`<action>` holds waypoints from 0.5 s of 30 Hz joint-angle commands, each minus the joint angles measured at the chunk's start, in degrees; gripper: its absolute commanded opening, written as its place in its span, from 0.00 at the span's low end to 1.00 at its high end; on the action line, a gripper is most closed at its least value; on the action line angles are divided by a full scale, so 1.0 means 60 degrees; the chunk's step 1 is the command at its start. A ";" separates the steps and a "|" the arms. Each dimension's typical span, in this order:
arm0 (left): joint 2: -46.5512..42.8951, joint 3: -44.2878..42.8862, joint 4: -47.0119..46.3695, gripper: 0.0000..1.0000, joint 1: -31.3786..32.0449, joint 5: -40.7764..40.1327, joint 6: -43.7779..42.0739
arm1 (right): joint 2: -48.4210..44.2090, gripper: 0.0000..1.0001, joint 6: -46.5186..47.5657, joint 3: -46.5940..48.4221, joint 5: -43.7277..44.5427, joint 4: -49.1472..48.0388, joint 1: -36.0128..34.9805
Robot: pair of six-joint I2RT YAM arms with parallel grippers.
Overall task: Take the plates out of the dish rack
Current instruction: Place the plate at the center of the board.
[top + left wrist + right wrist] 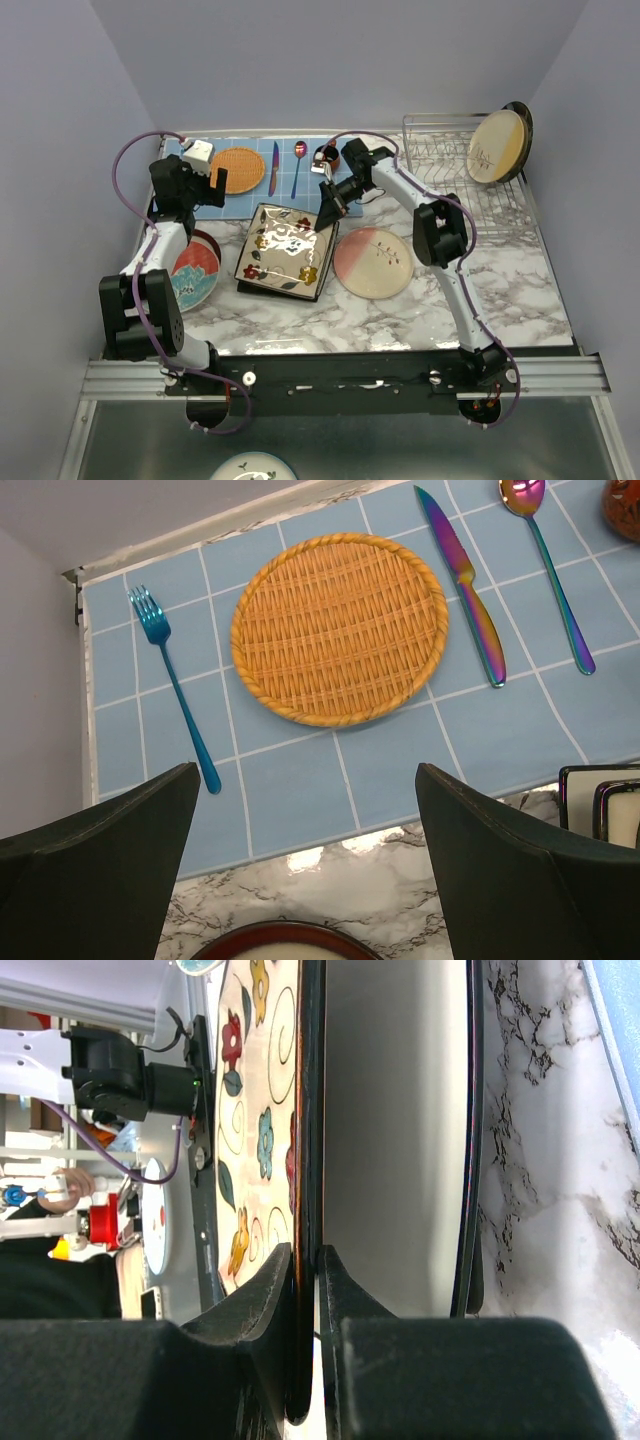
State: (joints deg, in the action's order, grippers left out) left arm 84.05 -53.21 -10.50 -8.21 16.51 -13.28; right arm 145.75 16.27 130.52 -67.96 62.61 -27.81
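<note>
And the right end effector [305, 1260] is narrow, pinching the flowered plate [255, 1110] by its rim over a second square plate [470, 1160] seen only edge-on on the table [560, 1210], the left end effector [305, 850] gapes wide and empty, and the rack [440, 170] holds a cream plate [495, 148] mostly hiding a dark one [525, 120].

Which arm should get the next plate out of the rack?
The right arm, probably. The dish rack with its cream plate stands on the right, nearer the right hand, which must first leave the flowered plate. The left hand hangs open over the blue mat, far off.
</note>
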 commanded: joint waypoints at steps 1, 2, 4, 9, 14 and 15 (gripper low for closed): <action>-0.0210 0.0152 -0.0022 0.98 -0.0039 0.0178 -0.0086 | -0.0034 0.22 -0.0046 0.0439 -0.1051 0.0038 -0.0096; -0.0210 0.0153 -0.0022 0.98 -0.0053 0.0178 -0.0101 | -0.0049 0.22 -0.0032 0.0425 -0.1007 0.0024 -0.0096; -0.0224 0.0167 -0.0007 0.98 -0.0038 0.0178 -0.0116 | -0.0064 0.22 -0.0017 0.0424 -0.0934 0.0024 -0.0096; -0.0268 0.0182 0.0007 0.98 -0.0038 0.0192 -0.0160 | -0.0005 0.27 -0.0031 0.0425 -0.0700 0.0039 -0.0096; -0.0297 0.0226 0.0007 0.98 -0.0038 0.0192 -0.0233 | -0.0049 0.30 0.0042 0.0322 -0.0289 -0.0005 -0.0081; -0.0283 0.0240 0.0022 0.98 -0.0038 0.0192 -0.0233 | -0.0034 0.30 0.0056 0.0322 -0.0231 -0.0005 -0.0067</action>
State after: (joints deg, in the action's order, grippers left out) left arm 83.81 -52.69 -10.50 -8.21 16.51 -13.82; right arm 145.75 16.56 130.56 -67.40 62.61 -27.81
